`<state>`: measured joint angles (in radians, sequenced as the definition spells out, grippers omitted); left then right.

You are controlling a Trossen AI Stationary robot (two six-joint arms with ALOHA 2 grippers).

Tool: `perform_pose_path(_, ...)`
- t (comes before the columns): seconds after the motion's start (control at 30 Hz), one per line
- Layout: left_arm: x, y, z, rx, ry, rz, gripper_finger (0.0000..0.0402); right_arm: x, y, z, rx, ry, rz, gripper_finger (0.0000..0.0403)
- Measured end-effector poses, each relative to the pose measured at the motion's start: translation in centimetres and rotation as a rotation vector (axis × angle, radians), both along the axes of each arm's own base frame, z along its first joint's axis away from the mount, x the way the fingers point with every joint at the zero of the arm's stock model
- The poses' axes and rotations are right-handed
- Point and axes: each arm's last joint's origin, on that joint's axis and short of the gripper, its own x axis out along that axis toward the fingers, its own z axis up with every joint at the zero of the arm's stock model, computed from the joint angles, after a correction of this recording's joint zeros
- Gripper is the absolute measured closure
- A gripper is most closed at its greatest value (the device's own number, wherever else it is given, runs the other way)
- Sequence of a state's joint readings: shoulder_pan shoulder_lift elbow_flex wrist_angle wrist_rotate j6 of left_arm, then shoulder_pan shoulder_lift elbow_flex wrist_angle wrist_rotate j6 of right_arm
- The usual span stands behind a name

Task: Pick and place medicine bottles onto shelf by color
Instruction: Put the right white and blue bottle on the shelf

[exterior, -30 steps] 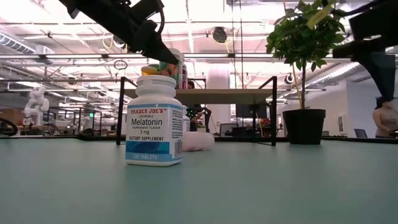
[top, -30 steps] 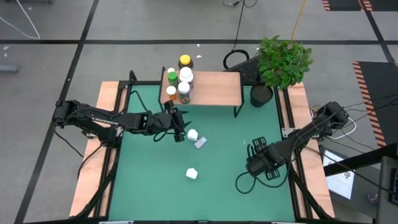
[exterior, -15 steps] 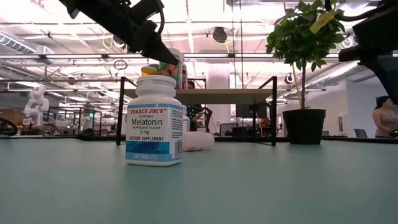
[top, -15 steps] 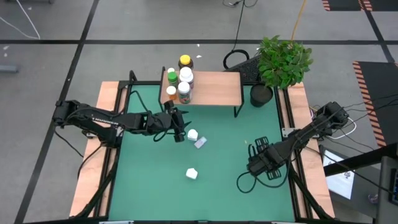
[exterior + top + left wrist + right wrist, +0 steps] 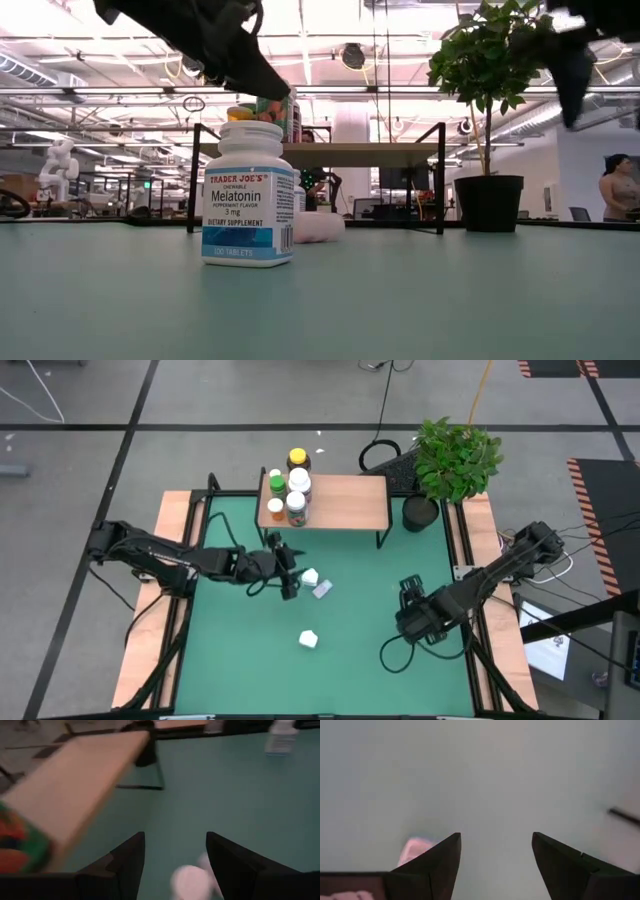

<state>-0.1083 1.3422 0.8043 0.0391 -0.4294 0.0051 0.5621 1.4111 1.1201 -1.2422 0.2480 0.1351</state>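
White bottle (image 5: 248, 192) label: Trader Joe's, Melatonin 3 mg, 100 tablets

Left gripper (image 5: 289, 572) shifted slightly toward the table's front, closer to the upright white bottle (image 5: 309, 576), right gripper (image 5: 411, 588) turned slightly, pointing down at the mat, fingers spread on both.

high: straight down over the whole tabletop (image 5: 230, 650), both arms in frame | low: at surface level, close behind a white bottle (image 5: 248, 193), facing the shelf (image 5: 360, 153) and room | left wrist: looks forward past its fingers (image 5: 125, 862) at shelf (image 5: 75, 795) and mat | right wrist: close above mat | shared: shelf, white bottle (image 5: 308, 639)
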Motion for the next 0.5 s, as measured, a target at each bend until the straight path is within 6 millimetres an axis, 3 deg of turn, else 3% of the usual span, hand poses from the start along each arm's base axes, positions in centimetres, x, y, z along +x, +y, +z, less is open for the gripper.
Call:
perform_pose_path(0.13, 0.7, -2.9, -0.5, -0.026, -0.054, -0.077, 0.019, -0.7, -0.4, 2.2, 0.078, -0.145, -0.023, 0.0165)
perform_pose_path(0.27, 2.1, -5.5, -0.4, -0.035, -0.194, -0.128, 0.019, -2.7, -1.1, 4.4, 0.185, -0.226, -0.07, 0.0165)
perform_pose_path(0.5, 6.0, -9.4, -1.8, -0.095, -0.22, -0.14, 0.019, -6.0, -2.0, 6.0, 0.28, -0.224, 0.009, 0.0165)
